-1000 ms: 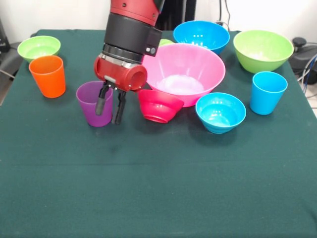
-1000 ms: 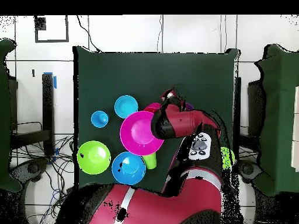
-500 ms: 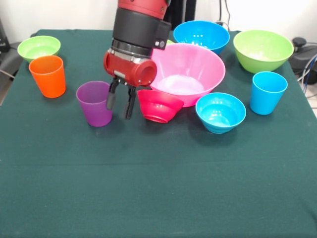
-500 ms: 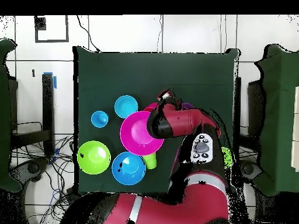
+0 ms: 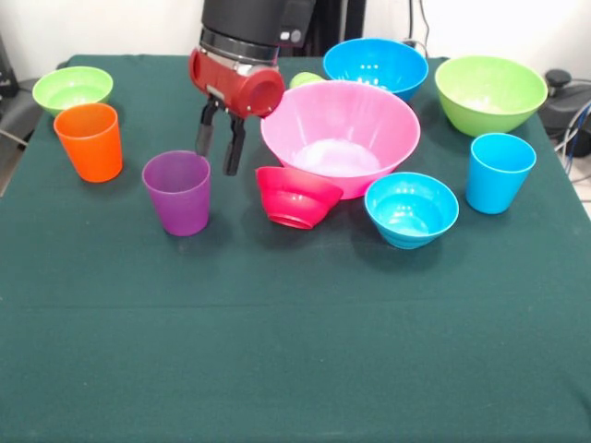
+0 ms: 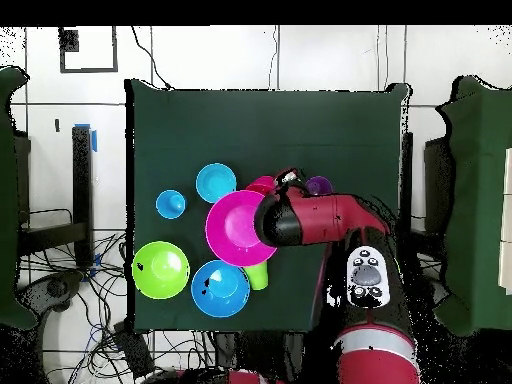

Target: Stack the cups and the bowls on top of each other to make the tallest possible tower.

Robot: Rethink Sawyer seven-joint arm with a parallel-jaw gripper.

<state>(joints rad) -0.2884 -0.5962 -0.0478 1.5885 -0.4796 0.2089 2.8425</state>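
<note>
Our gripper [image 5: 220,146] hangs empty above the table [image 5: 277,351], its two dark fingers [image 5: 233,152] spread a little apart with nothing between them.

From the front we see it raised just behind the purple cup [image 5: 177,192], which stands upright and alone — no tower is built. The large pink bowl [image 5: 340,134] sits at the middle, holding nothing, and the small red bowl [image 5: 295,196] lies tipped against its front wall, touching it. Just beside that is the small light blue bowl [image 5: 412,209], then the light blue cup [image 5: 499,172]. Behind we find the medium blue bowl [image 5: 375,65] and the medium green bowl [image 5: 490,92]; a light green cup [image 5: 305,80] peeks out behind the pink rim. At the other side stand the orange cup [image 5: 90,140] and the small green bowl [image 5: 72,89] — well apart from the rest.
</note>
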